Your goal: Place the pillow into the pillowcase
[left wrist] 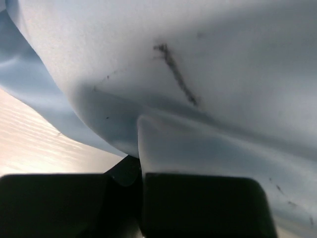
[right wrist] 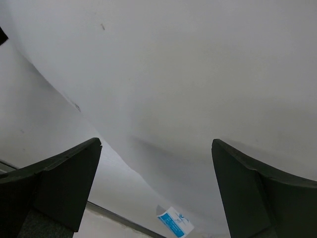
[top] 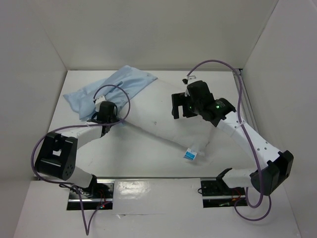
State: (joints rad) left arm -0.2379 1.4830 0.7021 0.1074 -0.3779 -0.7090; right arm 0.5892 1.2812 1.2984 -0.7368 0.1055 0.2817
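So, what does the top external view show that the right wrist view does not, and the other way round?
Only top external: the light blue pillowcase and the left gripper at its edge. Only right wrist: the surface of the white pillow up close, seen between the fingers of the open right gripper. Both: the pillow and its blue-and-white tag.

blue-and-white tag [right wrist: 175, 222] on pillow [top: 163, 121], print unreadable
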